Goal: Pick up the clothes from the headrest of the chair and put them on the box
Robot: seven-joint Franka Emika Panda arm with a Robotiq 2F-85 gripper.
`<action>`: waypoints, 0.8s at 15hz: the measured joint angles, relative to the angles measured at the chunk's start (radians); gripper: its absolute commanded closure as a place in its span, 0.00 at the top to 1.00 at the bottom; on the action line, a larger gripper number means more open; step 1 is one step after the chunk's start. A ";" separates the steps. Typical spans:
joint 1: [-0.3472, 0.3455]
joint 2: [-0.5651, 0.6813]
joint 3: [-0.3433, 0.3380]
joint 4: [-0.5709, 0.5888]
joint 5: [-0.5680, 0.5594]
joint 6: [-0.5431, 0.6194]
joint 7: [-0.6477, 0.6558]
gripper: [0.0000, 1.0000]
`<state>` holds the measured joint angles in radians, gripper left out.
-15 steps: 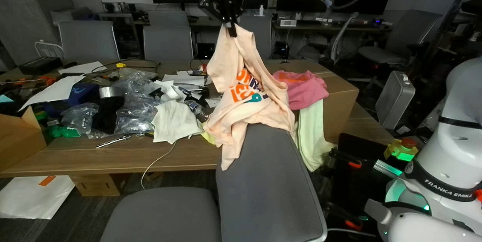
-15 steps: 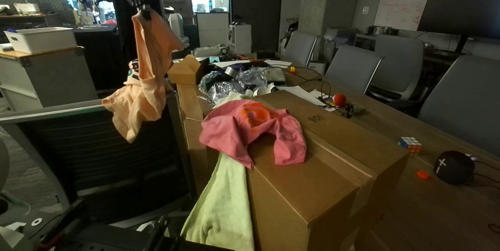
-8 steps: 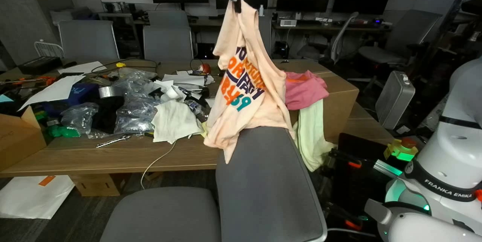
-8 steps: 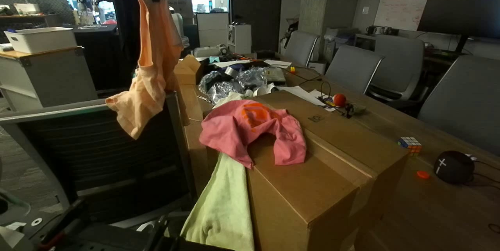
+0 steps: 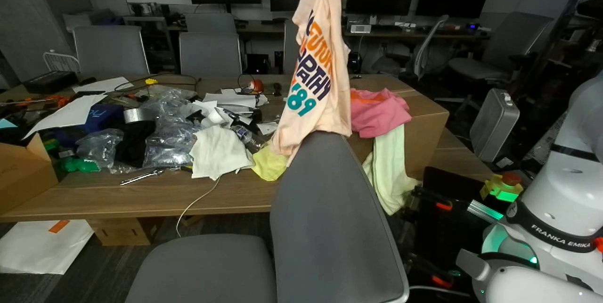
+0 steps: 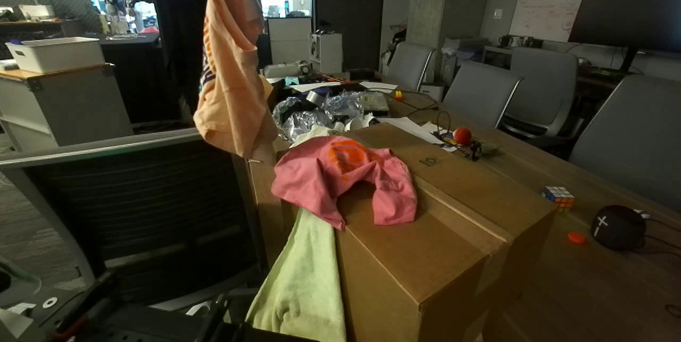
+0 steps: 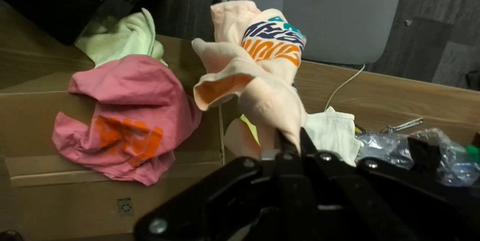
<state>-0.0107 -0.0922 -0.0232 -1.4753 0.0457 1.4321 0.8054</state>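
Observation:
A peach shirt with colourful lettering (image 5: 320, 62) hangs stretched downward in both exterior views (image 6: 231, 81). My gripper (image 7: 294, 141) is shut on the shirt's upper end in the wrist view, and the shirt (image 7: 275, 98) hangs below the fingers. The gripper is out of view above both exterior views. The shirt's lower edge is at the top of the grey chair back (image 5: 330, 218); I cannot tell whether it touches. The cardboard box (image 6: 452, 257) stands beside the chair on the table. A pink shirt (image 6: 346, 172) lies on the box, and a light green cloth (image 6: 303, 278) hangs down its side.
A yellow cloth (image 5: 270, 164) and a white cloth (image 5: 219, 152) lie on the table (image 5: 226, 194) near the chair. Plastic bags (image 5: 169, 124), papers and tools clutter the table further along. A Rubik's cube (image 6: 558, 197) and a black speaker (image 6: 619, 227) stand beyond the box.
The gripper has risen out of both exterior views, still holding the peach shirt. The shirt has been pulled up off the chair back and shifted toward the box. The chair top and yellow cloth are uncovered.

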 measured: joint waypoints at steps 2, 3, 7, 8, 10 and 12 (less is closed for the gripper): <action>-0.030 -0.040 -0.020 -0.002 0.029 0.000 0.038 0.01; -0.045 -0.058 -0.031 -0.003 0.045 0.000 0.052 0.01; -0.096 -0.112 -0.067 -0.017 0.095 0.004 0.106 0.01; -0.108 -0.123 -0.072 -0.022 0.100 0.007 0.125 0.01; -0.126 -0.141 -0.077 -0.025 0.100 0.008 0.165 0.01; -0.139 -0.158 -0.079 -0.024 0.100 0.008 0.203 0.01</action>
<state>-0.1500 -0.2507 -0.1021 -1.4996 0.1456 1.4398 1.0084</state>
